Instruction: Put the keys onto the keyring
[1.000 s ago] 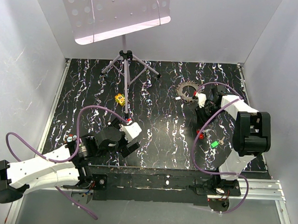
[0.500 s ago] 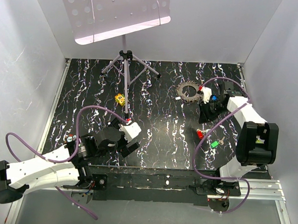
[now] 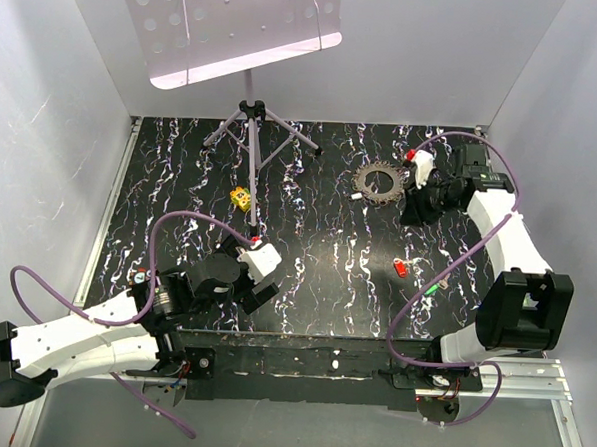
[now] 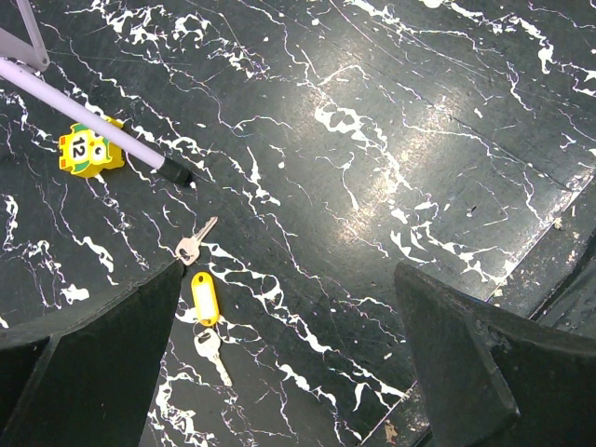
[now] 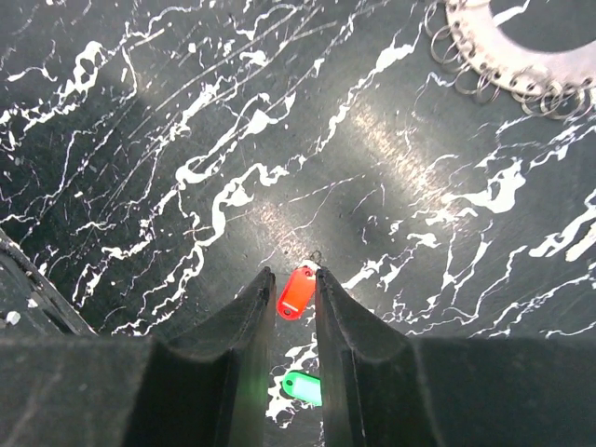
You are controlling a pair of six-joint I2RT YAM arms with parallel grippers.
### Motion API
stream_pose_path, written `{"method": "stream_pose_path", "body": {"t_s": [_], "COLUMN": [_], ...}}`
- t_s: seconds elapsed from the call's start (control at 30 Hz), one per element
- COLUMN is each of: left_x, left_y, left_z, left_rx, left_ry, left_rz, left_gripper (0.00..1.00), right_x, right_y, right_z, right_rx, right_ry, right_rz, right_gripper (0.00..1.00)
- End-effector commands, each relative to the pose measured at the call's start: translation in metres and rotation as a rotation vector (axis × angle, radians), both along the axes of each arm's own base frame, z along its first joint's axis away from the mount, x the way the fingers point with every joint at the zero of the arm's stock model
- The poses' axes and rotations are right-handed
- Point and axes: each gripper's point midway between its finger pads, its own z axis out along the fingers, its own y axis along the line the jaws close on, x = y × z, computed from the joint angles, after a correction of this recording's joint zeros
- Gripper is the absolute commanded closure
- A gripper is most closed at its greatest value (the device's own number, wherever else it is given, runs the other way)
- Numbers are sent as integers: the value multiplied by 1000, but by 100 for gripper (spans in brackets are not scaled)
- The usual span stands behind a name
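A red-tagged key (image 3: 400, 267) and a green-tagged key (image 3: 431, 288) lie on the black marbled table at the right. My right gripper (image 3: 416, 205) hangs above and beyond them, beside the toothed disc of keyrings (image 3: 378, 181). In the right wrist view its jaws (image 5: 291, 272) stand a narrow gap apart and hold nothing. The red tag (image 5: 297, 291) and green tag (image 5: 303, 387) show through the gap. My left gripper (image 4: 289, 270) is wide open over bare table. A yellow-tagged key (image 4: 204, 296) and another small key (image 4: 194, 241) lie by its left finger.
A music stand's tripod (image 3: 252, 121) stands at the back, one leg (image 4: 93, 121) reaching down by a small yellow dotted block (image 4: 88, 149). The keyring disc (image 5: 521, 65) carries several rings. White walls close in the table on three sides.
My right arm has swung up and away from the red and green keys toward the back right, beside the keyring disc. The left arm has not moved.
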Motion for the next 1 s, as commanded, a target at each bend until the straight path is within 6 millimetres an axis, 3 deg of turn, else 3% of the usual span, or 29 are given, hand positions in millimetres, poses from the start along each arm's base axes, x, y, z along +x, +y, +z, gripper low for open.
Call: {"method": "stream_pose_path", "body": {"t_s": [0.0,0.27,0.5,0.67,0.7,0.97], "left_x": [3,3,3,3,3,3], "left_y": [2,3,3,3,3,3], "left_z": [10,12,12,13,13,12], "left_rx": [-25,-29,-30,-31,-30,-29], "left_ry": [-17,-22,-24,-24,-24,-24], "left_rz": [18,18,21,22,21,22], "left_gripper": [0,0,0,1,0,0], "right_x": [3,20,33,41,46,66], "right_y": [5,2,5,6,-4,-13], "right_z": [37,81,99,104,105,88], "right_rx": [31,43,84,107,109,194], "right_ry": [-74,-190,-270,-287,-292,-200], "right_rz": [43,23,-15,-48,-84,-167], "right_gripper": [69,69,68,68,68,67]}}
